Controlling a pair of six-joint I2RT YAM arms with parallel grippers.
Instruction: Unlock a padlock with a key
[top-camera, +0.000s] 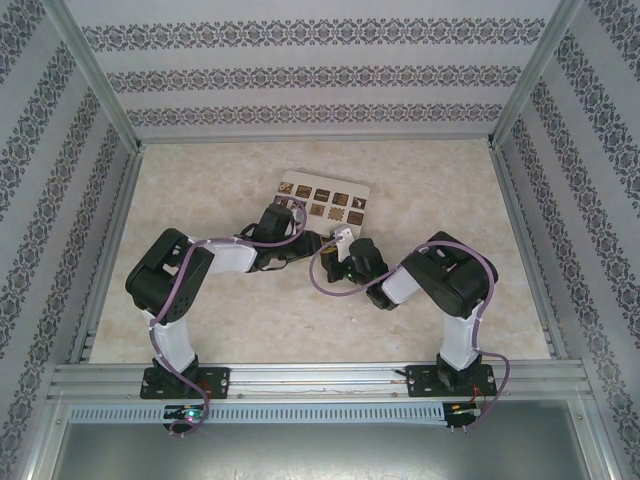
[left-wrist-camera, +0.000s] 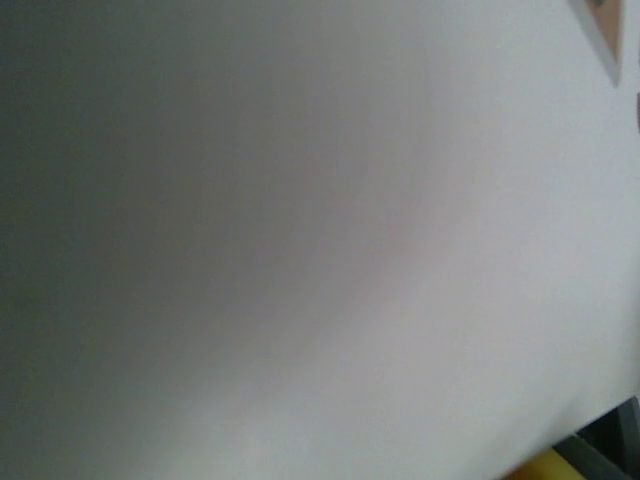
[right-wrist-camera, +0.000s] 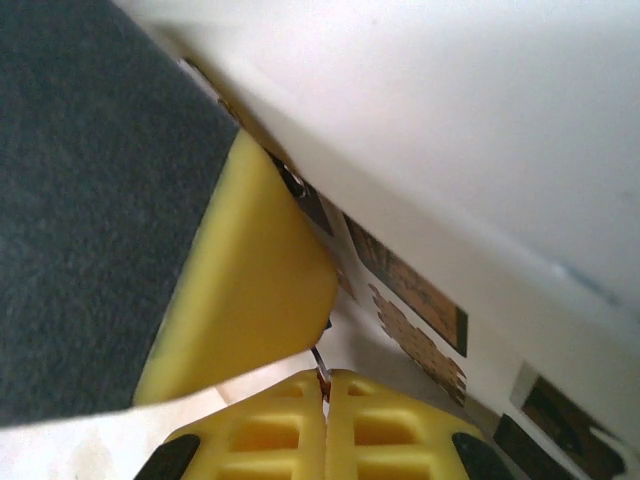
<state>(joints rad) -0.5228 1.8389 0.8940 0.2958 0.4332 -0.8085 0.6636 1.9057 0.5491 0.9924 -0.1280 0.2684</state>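
In the right wrist view my right gripper is shut, its yellow fingers pinching a thin metal key whose tip sticks out between them. The tip meets the lower edge of a yellow finger of my left gripper, which stands just in front. The padlock is hidden behind that finger. From above, the left gripper and right gripper meet at mid-table, just in front of the white box. How the left jaws stand is not clear.
A white box with dark patterned squares lies behind the grippers; it looms close in the right wrist view and as a blur in the left wrist view. Patterned walls and metal rails enclose the marbled table.
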